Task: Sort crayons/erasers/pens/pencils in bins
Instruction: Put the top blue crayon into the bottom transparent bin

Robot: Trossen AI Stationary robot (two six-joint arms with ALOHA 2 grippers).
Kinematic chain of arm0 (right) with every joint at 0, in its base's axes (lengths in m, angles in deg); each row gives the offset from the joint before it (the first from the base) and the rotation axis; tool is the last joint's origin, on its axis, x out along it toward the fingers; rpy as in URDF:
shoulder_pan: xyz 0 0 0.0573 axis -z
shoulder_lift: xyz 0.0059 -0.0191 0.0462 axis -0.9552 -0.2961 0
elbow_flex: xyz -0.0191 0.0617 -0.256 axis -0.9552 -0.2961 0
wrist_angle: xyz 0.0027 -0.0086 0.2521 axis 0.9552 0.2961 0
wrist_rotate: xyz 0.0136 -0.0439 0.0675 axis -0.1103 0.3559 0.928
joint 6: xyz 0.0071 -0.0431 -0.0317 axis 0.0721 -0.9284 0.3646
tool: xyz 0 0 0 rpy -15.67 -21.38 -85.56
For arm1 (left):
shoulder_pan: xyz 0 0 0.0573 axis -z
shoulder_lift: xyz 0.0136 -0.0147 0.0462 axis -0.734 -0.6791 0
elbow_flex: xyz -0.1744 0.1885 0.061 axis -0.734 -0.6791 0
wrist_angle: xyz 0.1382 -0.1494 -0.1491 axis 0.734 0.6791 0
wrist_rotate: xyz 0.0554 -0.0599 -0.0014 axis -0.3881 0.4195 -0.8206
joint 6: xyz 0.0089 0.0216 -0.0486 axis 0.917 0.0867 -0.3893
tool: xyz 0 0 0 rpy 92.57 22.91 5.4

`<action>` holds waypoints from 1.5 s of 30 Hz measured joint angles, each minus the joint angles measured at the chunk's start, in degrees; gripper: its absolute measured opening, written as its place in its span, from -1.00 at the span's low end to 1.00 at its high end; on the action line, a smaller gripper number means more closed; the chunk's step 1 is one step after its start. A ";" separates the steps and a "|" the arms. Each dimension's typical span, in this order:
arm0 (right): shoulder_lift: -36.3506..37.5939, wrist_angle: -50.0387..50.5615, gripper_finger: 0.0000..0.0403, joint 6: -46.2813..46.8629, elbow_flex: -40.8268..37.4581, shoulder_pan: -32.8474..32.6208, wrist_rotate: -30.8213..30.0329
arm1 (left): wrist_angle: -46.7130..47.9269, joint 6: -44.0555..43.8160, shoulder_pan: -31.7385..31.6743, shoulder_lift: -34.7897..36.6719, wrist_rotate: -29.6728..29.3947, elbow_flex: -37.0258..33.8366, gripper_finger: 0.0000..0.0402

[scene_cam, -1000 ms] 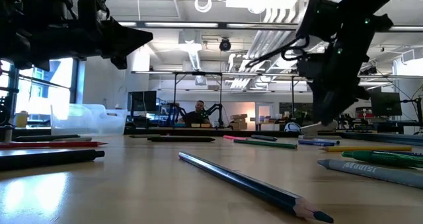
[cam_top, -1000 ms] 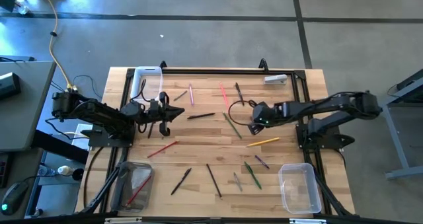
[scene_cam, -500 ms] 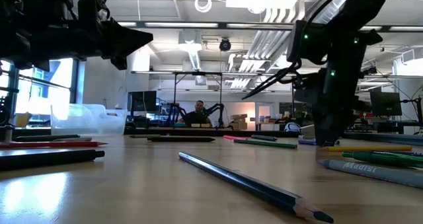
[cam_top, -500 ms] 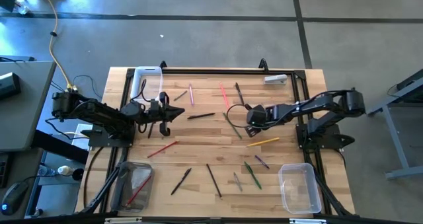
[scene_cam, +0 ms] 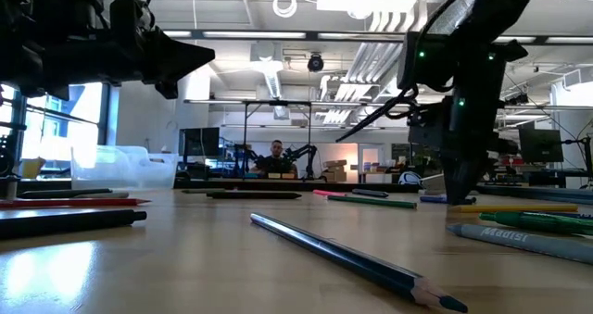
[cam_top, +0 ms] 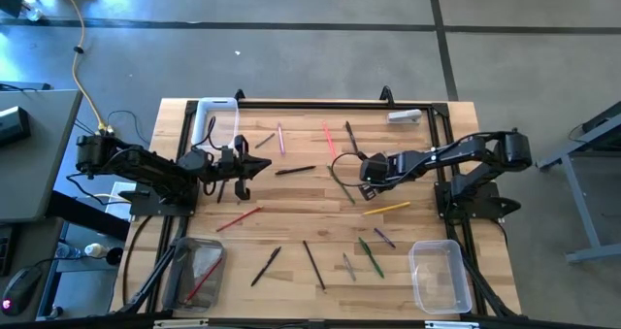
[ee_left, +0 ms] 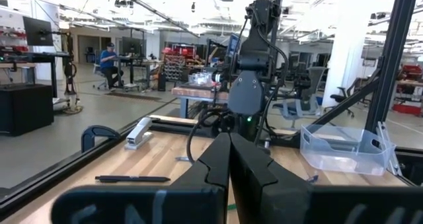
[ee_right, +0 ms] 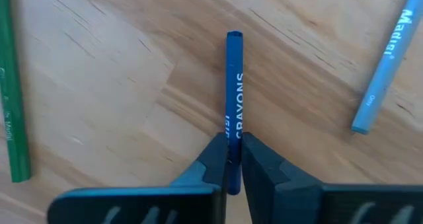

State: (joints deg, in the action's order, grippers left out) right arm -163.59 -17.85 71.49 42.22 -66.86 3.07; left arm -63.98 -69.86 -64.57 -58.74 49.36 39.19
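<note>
right tool [ee_right: 232,159] clamped on dark blue paper-wrapped crayon [ee_right: 234,78], centre frame, flat on wooden worktop [ee_right: 99,85] | left tool [ee_left: 229,159] fingers together

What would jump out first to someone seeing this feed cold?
The right gripper, low over the middle of the table, pinches a dark blue crayon that lies flat on the wood. Thin coloured sticks are scattered across the tabletop, with clear bins at its edges, such as the one at the near right corner. The left gripper hangs shut near the far left bin.
</note>
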 joint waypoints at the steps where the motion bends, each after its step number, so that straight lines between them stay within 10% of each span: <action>1: -0.19 1.80 -0.92 -0.07 1.13 -0.03 0.68 | 0.01 0.00 0.01 0.00 0.00 0.00 -1.00; 12: 0.03 19.58 -0.90 2.97 16.76 -8.02 2.60 | 0.44 0.00 0.02 0.00 0.00 0.00 -1.00; 23: 0.09 30.01 -0.90 28.23 28.45 -31.04 10.05 | 1.25 0.55 0.02 0.02 -0.20 0.00 -1.00; 35: 0.06 27.13 -0.90 67.63 29.10 -58.38 16.87 | 1.29 0.44 0.02 0.02 -0.20 0.00 -1.00; 45: 0.05 32.09 -0.90 61.98 22.01 -65.57 16.81 | 1.33 -0.02 0.02 0.02 -0.20 0.17 -1.00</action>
State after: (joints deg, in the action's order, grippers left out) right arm -163.54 14.24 133.47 64.22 -132.44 19.88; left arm -62.65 -69.88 -64.55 -58.72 49.16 39.37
